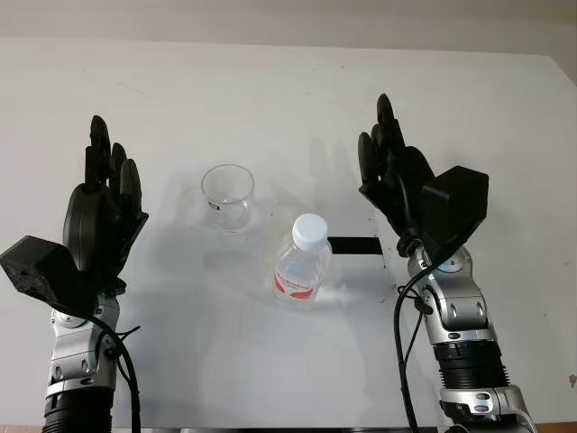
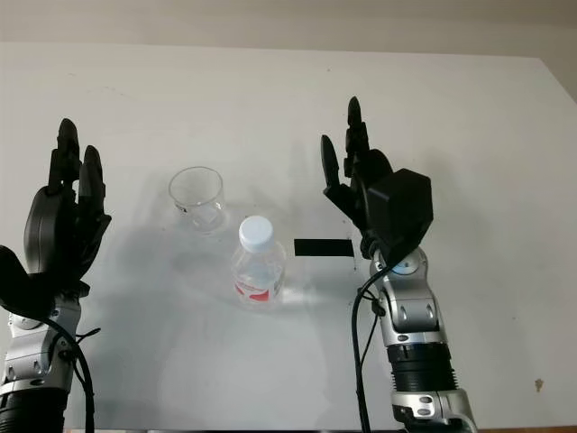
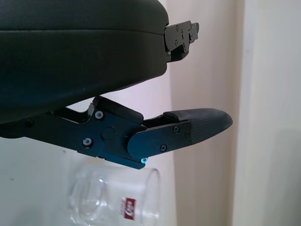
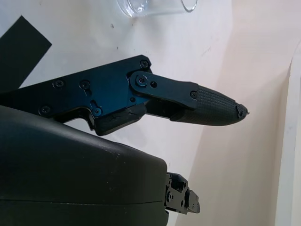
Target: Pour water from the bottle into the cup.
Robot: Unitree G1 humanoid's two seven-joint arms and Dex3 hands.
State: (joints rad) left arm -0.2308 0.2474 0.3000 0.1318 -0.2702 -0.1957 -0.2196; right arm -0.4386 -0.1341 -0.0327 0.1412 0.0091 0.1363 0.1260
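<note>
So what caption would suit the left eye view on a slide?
Both open hands, left hand and right hand, flank a capped bottle and cup.

A white tabletop (image 1: 270, 99) takes up nearly the whole scene, lit evenly, with soft shadows. Beyond its far edge runs a pale beige wall (image 1: 288, 18). A strip of black tape (image 1: 353, 244) lies flat right of the tabletop's middle.

My head eyes look down at the surface (image 1: 270, 108); wrist cameras sit close, both catching the cup (image 3: 117, 200).
</note>
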